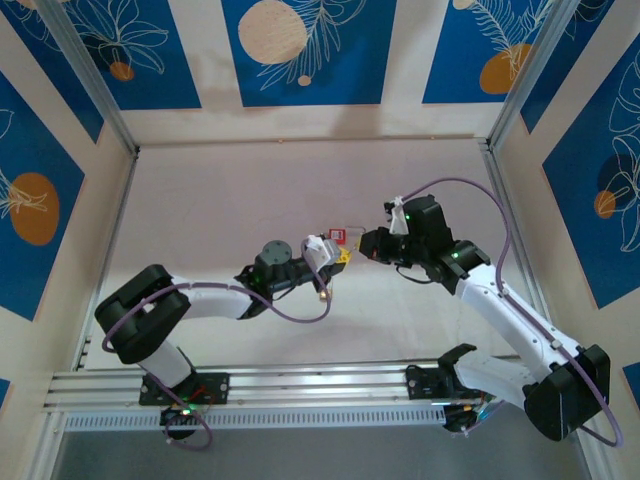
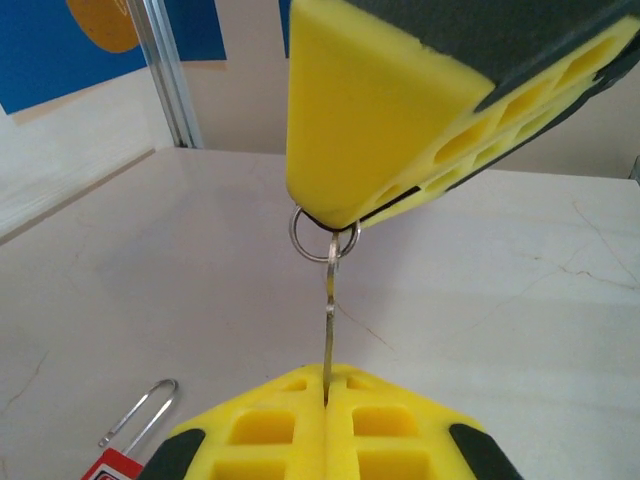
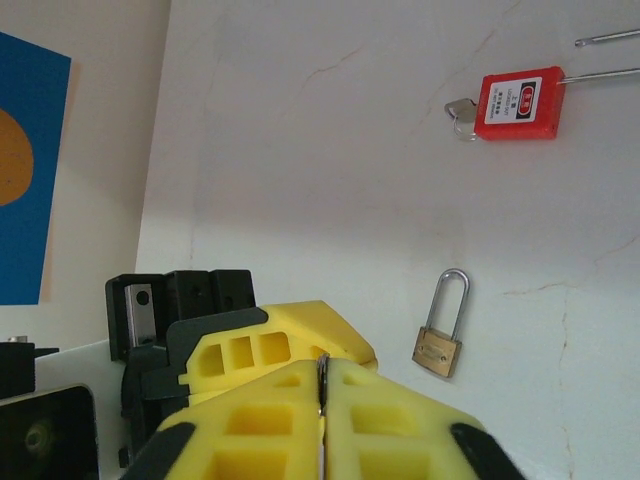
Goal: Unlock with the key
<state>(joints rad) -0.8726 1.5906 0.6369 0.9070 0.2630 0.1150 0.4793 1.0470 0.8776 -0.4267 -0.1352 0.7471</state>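
- Left arm (image 1: 205, 297) and right arm (image 1: 510, 310): smooth white shells between rounded black joint housings
- Black bases (image 1: 185, 388) at the foot of each arm
- A lilac cable (image 1: 300, 315) loops along each arm
- Small green lights (image 1: 453, 255) on the joints
- Left gripper (image 2: 327, 390) and right gripper (image 3: 322, 385): yellow fingers (image 2: 265, 430) with square moulded pockets and dark grey corner caps

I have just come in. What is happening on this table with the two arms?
The two arms hold one small key between them above the table: the left claw pinches its blade, the right claw its ring end. It looks like a handover. The red padlock lies on the table, untouched, and a small brass padlock lies apart from it.
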